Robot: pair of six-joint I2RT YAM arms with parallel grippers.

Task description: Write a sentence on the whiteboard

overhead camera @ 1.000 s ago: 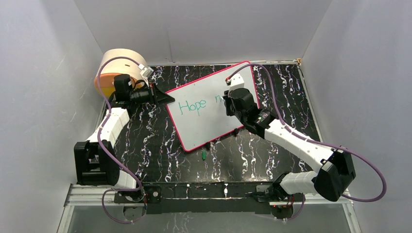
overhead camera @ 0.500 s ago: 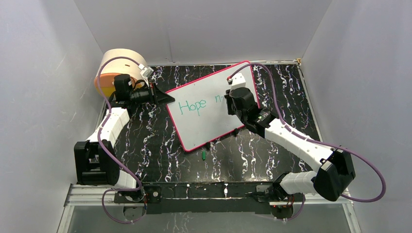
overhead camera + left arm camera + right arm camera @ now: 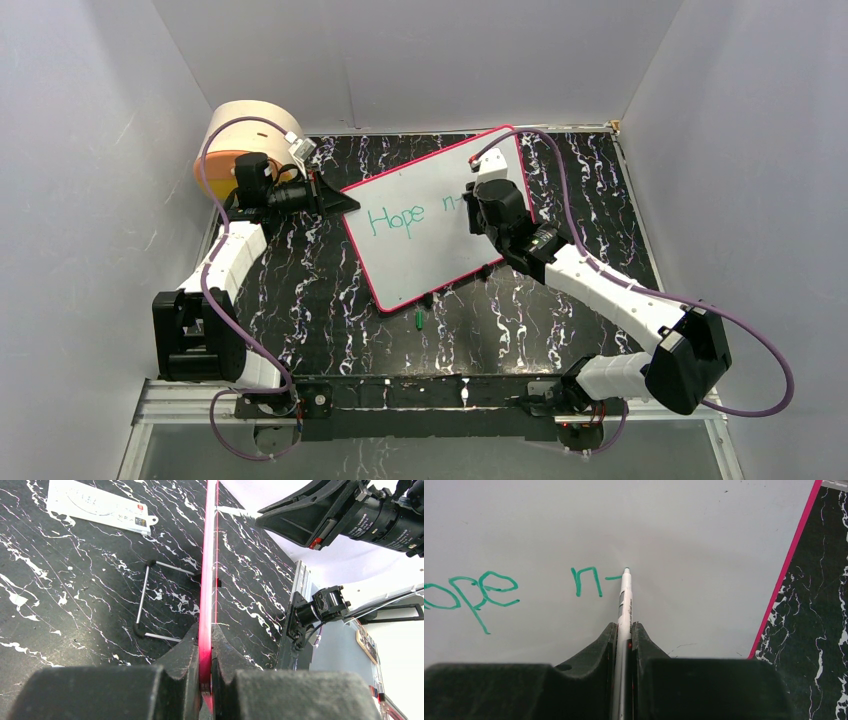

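Whiteboard (image 3: pixel 430 262) carries teal writing (image 3: pixel 395 220) "Hope n-"; a green cap (image 3: pixel 419 320) lies just beside it. Left gripper (image 3: pixel 206 650) pinches its pink rim; right gripper (image 3: pixel 624 628) clamps the pen (image 3: pixel 625 594).

Black marbled table (image 3: pixel 320 300): white card (image 3: pixel 97 505), wire stand (image 3: pixel 143 597), small green cap (image 3: pixel 419 320).

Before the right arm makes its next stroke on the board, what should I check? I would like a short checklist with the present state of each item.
1. Left gripper shut on the whiteboard rim: ok.
2. Right gripper shut on the pen, pen straight in the grip: ok.
3. Pen tip at the end of the short stroke after "n": ok.
4. Tip pressing on the board: cannot tell.
5. Free white space to the right of the tip: ok.
6. The sentence complete: not ok, only "Hope n" and a dash.
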